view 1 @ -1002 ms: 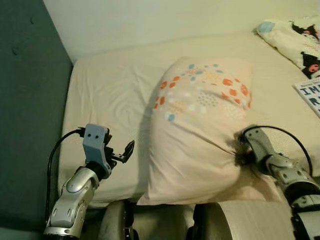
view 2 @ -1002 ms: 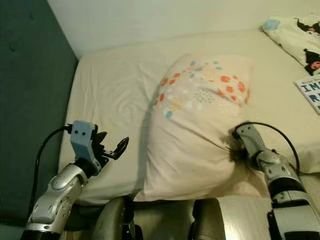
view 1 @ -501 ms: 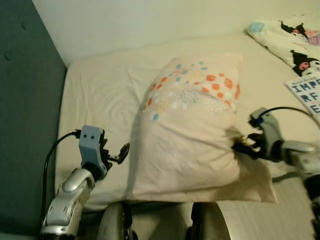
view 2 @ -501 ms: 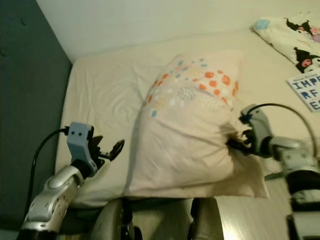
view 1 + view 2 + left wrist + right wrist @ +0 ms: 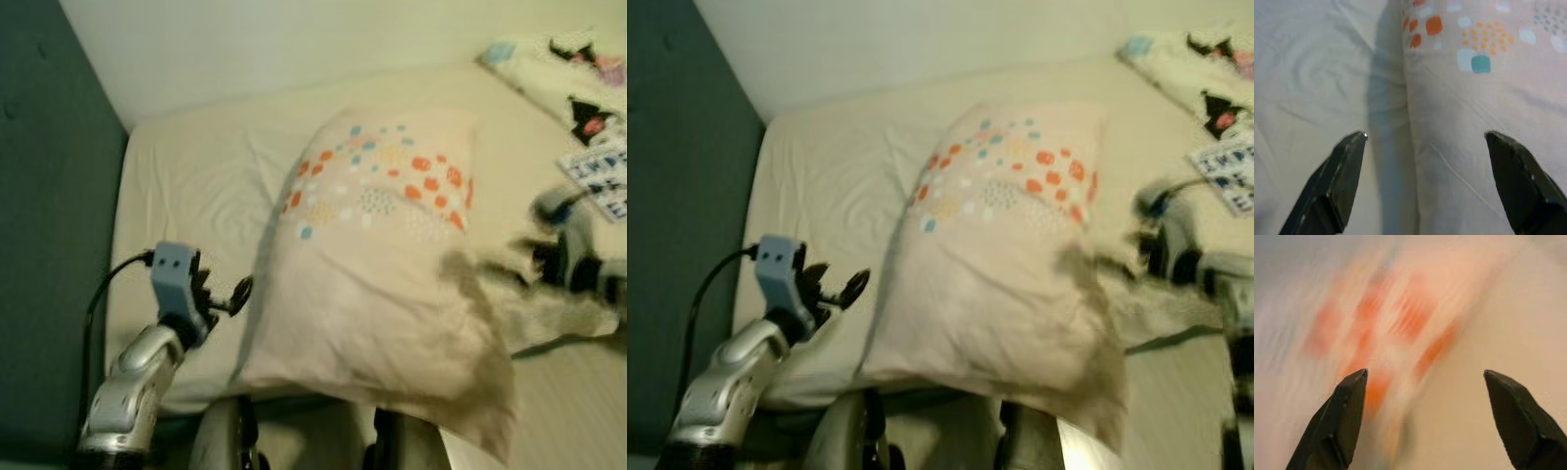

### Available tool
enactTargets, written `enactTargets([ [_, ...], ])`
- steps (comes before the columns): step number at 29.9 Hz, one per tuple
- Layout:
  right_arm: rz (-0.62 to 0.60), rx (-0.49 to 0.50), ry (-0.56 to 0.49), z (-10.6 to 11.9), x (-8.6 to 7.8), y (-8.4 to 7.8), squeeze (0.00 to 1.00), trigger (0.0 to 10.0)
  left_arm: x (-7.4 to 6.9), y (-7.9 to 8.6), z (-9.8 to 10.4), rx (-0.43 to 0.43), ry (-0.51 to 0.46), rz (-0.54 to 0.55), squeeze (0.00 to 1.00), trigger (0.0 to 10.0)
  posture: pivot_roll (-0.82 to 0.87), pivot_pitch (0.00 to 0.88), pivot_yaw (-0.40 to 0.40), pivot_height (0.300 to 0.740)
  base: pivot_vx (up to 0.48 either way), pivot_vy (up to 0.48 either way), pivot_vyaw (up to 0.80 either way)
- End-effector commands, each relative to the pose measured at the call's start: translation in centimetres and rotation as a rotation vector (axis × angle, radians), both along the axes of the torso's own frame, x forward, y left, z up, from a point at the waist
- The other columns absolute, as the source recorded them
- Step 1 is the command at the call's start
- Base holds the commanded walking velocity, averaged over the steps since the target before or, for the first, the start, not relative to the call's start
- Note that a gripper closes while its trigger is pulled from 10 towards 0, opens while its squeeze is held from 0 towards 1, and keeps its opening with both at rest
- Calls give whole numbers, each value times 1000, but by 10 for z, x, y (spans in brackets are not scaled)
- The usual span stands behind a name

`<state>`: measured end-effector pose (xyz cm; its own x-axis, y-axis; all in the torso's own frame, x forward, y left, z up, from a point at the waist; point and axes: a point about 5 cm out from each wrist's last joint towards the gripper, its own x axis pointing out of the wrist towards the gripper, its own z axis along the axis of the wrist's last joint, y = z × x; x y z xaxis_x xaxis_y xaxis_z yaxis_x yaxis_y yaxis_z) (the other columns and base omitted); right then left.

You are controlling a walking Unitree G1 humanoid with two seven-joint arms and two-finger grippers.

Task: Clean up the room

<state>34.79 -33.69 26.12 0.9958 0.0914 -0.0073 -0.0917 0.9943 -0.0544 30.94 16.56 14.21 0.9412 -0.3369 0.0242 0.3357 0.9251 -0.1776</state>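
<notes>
A large cream pillow (image 5: 382, 255) with orange and blue dots lies on the bed, its near right corner sagging over the bed's edge. My left gripper (image 5: 230, 294) hovers open just left of the pillow's near left side. In the left wrist view its fingers (image 5: 1342, 171) straddle the pillow's edge and the sheet, holding nothing. My right gripper (image 5: 529, 257), blurred by motion, is a little off the pillow's right side. In the right wrist view its fingers (image 5: 1344, 406) stand wide apart, with the blurred dotted pillow beyond them.
The cream sheet of the bed (image 5: 196, 176) stretches to the back wall. A dark teal headboard (image 5: 49, 196) rises on the left. A cartoon-print blanket (image 5: 578, 88) and a printed book (image 5: 598, 171) lie at the far right. My legs are at the bed's near edge.
My right gripper has let go of the pillow's right side and risen. The pillow has slumped, its near right corner now over the edge. The left arm barely moved.
</notes>
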Motion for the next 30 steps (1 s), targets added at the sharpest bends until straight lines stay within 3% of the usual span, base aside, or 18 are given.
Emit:
enactTargets([
  [1, -134, 125, -17, -17, -3, -12, 1000, 10000, -1, 5, -13, -42, 65, 10, 1000, 10000, 26, 219, 27, 601, 0, 0, 0],
  [2, -134, 125, -17, -17, -3, -12, 1000, 10000, -1, 5, -13, -42, 65, 10, 1000, 10000, 26, 219, 27, 601, 0, 0, 0],
  [3, -158, 287, -84, -36, 3, 3, 1000, 10000, 6, -3, -14, -135, 100, -25, 1000, 10000, 27, 227, 33, 601, 0, 0, 0],
  [4, -158, 287, -84, -36, 3, 3, 1000, 10000, 6, -3, -14, -135, 100, -25, 1000, 10000, 27, 227, 33, 601, 0, 0, 0],
  [5, -150, 416, -72, -58, 9, 21, 1000, 10000, 12, -8, -17, -197, 137, -59, 1000, 10000, 25, 234, 38, 601, 0, 0, 0],
  [6, -150, 416, -72, -58, 9, 21, 1000, 10000, 12, -8, -17, -197, 137, -59, 1000, 10000, 25, 234, 38, 601, 0, 0, 0],
  [8, -123, 520, -18, -80, 16, 43, 1000, 10000, 14, -14, -21, -239, 169, -106, 1000, 10000, 25, 244, 41, 601, 0, 0, 0],
  [9, -123, 520, -18, -80, 16, 43, 1000, 10000, 14, -14, -21, -239, 169, -106, 1000, 10000, 25, 244, 41, 601, 0, 0, 0],
  [10, -92, 576, 14, -92, 18, 57, 1000, 10000, 15, -18, -25, -261, 195, -151, 1000, 10000, 28, 248, 39, 601, 0, 0, 0],
  [11, -92, 576, 14, -92, 18, 57, 1000, 10000, 15, -18, -25, -261, 195, -151, 1000, 10000, 28, 248, 39, 601, 0, 0, 0],
  [14, -80, 629, 77, -113, 25, 87, 1000, 10000, 16, -28, -33, -291, 247, -229, 1000, 10000, 27, 273, 44, 601, 0, 0, 0],
  [19, -102, 658, 89, -117, 27, 95, 1000, 10000, 17, -34, -37, -295, 265, -251, 1000, 10000, 31, 283, 42, 601, 0, 0, 0],
  [20, -104, 669, 52, -116, 26, 95, 1000, 10000, 21, -42, -40, -377, 303, -274, 1000, 10000, 22, 302, 42, 601, 0, 0, 0],
  [21, -104, 669, 52, -116, 26, 95, 1000, 10000, 21, -42, -40, -377, 303, -274, 1000, 10000, 22, 302, 42, 601, 0, 0, 0],
  [24, -101, 613, 31, -116, 20, 86, 1000, 10000, 26, -54, -40, -454, 321, -292, 1000, 10000, 12, 307, 43, 601, 0, 0, 0],
  [30, -116, 551, 27, -118, 10, 72, 1000, 10000, 30, -69, -43, -447, 327, -332, 1000, 10000, -10, 318, 48, 601, 0, 0, 0],
])
